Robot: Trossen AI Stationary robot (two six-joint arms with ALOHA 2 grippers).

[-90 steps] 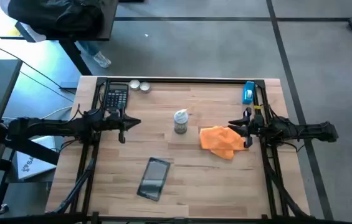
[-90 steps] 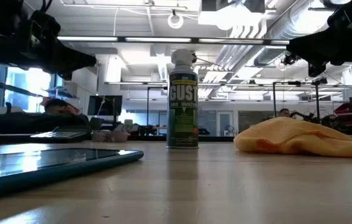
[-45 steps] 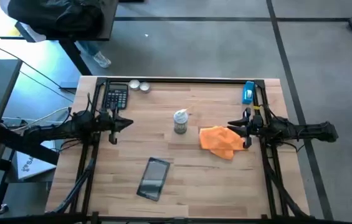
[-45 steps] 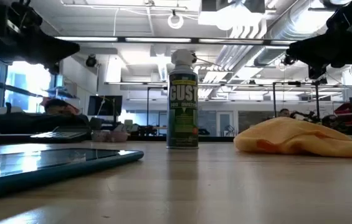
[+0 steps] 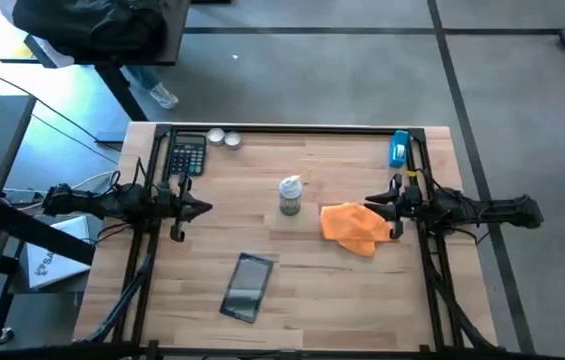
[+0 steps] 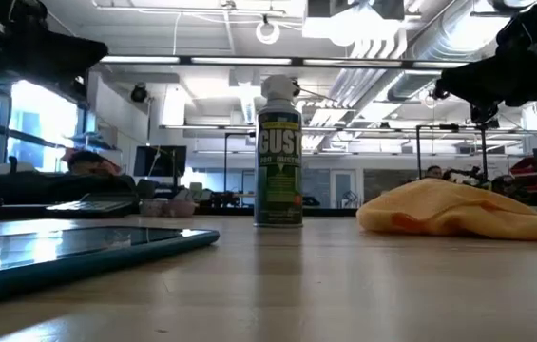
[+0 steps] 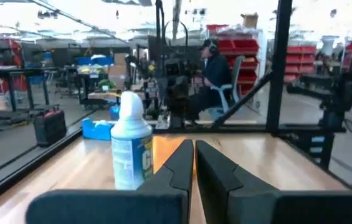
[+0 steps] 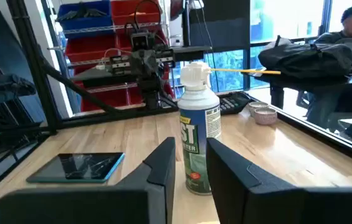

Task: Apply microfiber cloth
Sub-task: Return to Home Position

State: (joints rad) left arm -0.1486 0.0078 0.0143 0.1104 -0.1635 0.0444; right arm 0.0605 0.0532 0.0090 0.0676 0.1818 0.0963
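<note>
The orange microfiber cloth [image 5: 351,227] lies crumpled on the table's right half, also in the low view [image 6: 458,210]. My right gripper [image 5: 370,208] hovers open above the cloth's right edge, well clear of it [image 6: 442,88], and points toward the table's left. In the right wrist view its fingers [image 8: 191,165] frame the spray can [image 8: 199,146]. My left gripper [image 5: 205,208] is shut with nothing in it, raised over the table's left side near the calculator [image 5: 186,155]. Its fingers [image 7: 194,155] point toward the can [image 7: 130,148].
A white-capped spray can [image 5: 290,196] stands upright at mid-table, left of the cloth. A dark flat tablet [image 5: 248,287] lies near the front. Two small tins [image 5: 224,138] sit at the far left and a blue object [image 5: 399,148] at the far right. People sit beyond the table.
My left gripper has drawn back toward the table's left edge, away from the spray can, staying shut. The cloth, the can and the tablet lie as before.
</note>
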